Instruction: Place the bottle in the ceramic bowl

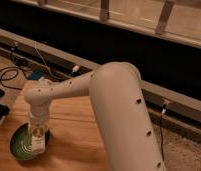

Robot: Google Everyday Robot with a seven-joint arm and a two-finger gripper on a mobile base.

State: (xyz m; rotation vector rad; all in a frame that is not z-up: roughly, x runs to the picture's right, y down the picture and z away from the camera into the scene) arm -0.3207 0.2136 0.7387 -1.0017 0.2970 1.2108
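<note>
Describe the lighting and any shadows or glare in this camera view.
Camera view: warm, dim light on the wooden table; black band behind the arm; pale glare on the ceramic bowl under the bottle; the gripper sits shaded under the wrist.

bowl (21, 146): on table (79, 135), near left edge
bottle (38, 136): upright, over bowl's right part
gripper (37, 123): directly above bottle
cables (11, 75): behind table, left
</note>
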